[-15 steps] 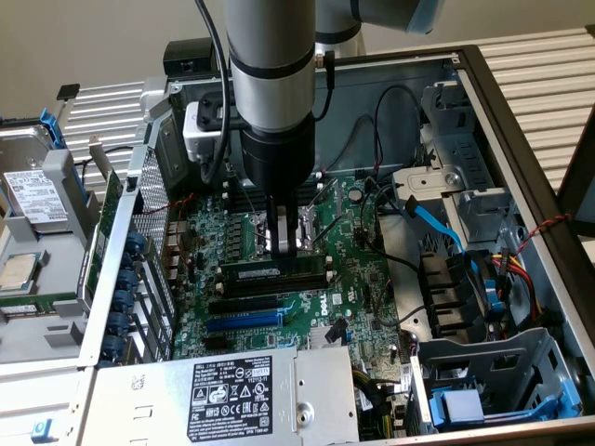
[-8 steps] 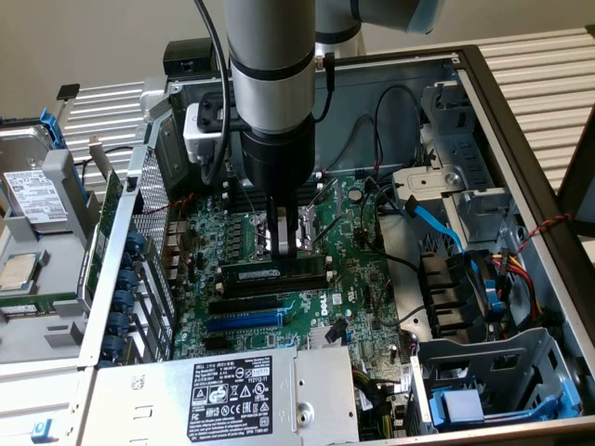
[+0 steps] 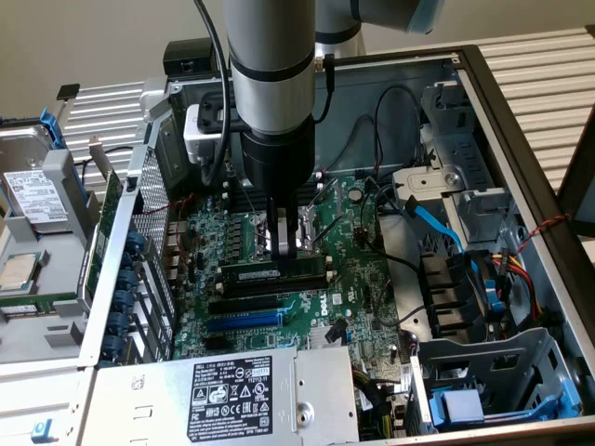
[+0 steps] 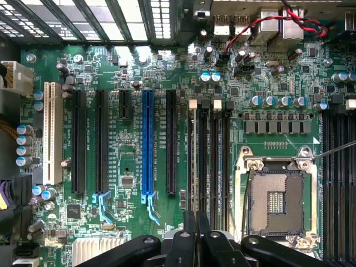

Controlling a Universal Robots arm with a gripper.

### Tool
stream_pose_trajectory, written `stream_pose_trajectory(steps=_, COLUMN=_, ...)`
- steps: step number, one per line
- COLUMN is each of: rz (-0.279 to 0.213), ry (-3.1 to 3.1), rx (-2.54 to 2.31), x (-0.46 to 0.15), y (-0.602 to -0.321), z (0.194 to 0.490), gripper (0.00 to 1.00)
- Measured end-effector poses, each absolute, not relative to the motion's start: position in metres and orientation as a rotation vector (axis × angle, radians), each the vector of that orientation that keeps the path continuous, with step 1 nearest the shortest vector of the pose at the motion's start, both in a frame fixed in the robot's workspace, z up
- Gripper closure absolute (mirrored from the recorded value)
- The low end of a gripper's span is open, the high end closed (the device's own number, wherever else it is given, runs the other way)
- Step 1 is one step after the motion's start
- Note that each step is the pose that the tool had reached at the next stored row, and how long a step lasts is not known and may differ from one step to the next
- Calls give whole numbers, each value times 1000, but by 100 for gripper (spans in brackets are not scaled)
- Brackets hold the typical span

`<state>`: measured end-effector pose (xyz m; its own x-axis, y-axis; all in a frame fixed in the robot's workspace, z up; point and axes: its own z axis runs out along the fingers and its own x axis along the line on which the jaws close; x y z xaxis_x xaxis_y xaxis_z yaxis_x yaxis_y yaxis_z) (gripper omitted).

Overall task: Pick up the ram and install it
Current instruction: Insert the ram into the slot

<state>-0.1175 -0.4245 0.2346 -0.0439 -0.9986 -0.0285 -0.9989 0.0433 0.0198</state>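
Gripper [image 3: 284,247] fingers pressed together, tips seemingly touching top edge of ram [image 3: 274,275]. One ram, standing on edge directly beneath tips, in one of four black memory slots [image 4: 214,161]. One blue expansion slot [image 4: 147,142] alongside

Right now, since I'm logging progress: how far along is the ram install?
Done: the ram is picked up and brought to the black memory slots. In hand: the jaws are shut on its top edge, holding it upright along one slot. Left: full seating isn't confirmed; I can't tell whether the end clips have latched.
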Motion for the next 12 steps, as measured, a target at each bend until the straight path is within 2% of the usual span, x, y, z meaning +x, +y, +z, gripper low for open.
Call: stream_pose_trajectory(steps=12, rz=51, ry=2265, rx=-2168, x=-118, y=-424, z=232, gripper=88)
